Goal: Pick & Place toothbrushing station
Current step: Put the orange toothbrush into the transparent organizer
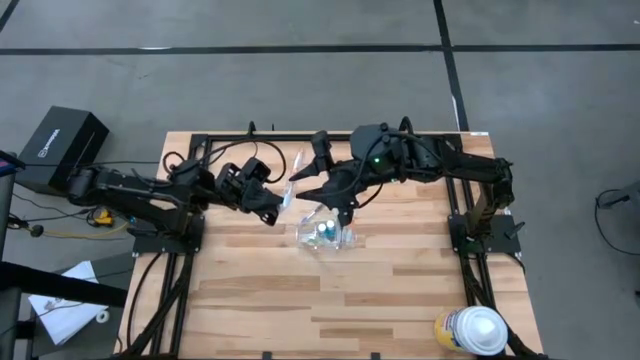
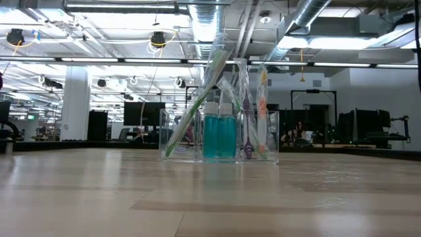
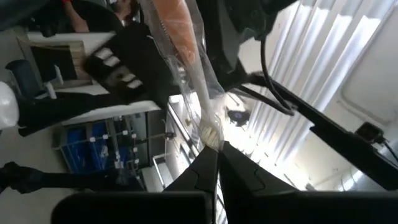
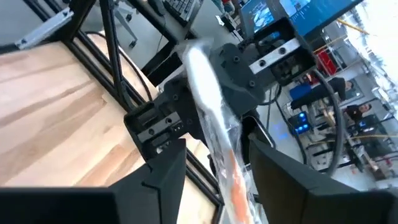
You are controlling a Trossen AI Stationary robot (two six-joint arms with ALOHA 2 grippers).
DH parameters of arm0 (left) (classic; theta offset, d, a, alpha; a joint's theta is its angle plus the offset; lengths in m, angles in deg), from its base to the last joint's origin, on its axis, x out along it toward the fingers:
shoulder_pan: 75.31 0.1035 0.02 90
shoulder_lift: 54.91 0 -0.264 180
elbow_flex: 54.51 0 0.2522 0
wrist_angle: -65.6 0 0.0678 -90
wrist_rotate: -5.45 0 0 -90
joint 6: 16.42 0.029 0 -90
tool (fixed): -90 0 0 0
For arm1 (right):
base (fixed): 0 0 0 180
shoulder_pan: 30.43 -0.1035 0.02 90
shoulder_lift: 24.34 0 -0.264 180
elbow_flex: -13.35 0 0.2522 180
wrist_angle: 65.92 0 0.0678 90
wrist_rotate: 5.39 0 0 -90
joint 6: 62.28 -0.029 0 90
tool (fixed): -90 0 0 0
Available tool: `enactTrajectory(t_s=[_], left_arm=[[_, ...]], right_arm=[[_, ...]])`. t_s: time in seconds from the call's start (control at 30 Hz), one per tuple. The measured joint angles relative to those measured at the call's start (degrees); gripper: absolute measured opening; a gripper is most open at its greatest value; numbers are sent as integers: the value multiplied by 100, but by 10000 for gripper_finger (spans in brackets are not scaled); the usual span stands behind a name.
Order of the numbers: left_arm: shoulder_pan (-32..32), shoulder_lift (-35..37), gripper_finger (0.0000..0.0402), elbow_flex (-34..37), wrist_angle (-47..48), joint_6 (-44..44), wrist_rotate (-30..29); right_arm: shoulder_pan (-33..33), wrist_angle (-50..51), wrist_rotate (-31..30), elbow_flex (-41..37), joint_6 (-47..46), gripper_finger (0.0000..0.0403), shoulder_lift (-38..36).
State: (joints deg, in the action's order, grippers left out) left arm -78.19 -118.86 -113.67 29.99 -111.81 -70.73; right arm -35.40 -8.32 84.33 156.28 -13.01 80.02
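High view: both arms meet above the back middle of the table (image 1: 250, 300), and a wrapped toothbrush (image 1: 297, 172) hangs between the left gripper (image 1: 272, 205) and the right gripper (image 1: 322, 190), above the clear station (image 1: 326, 234). Low view: the station stands upright, with teal tubes (image 2: 219, 135) and brushes inside. Left wrist view: the fingers are pressed together on the wrapper's end. Right wrist view: the fingers stand apart around the wrapper. I judge this a handover; next the right must close before the left lets go.
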Motion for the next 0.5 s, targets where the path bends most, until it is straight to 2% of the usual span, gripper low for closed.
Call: enactTrajectory(t_s=[0.07, 0.2, 0.4, 0.5], left_arm=[[28, -160, 1, -212, -17, -23, 107], [115, -539, 1, -508, -7, -212, 490], [147, -740, 1, -530, 66, -313, 704], [199, -686, 1, -542, 51, -274, 710]], right_arm=[[-2, -88, -22, 17, 130, 174, 125], [-50, -88, -452, -17, 347, 179, 309], [-149, -89, -1014, -11, 371, 157, 301], [-92, 19, -1077, -8, 223, 146, 166]])
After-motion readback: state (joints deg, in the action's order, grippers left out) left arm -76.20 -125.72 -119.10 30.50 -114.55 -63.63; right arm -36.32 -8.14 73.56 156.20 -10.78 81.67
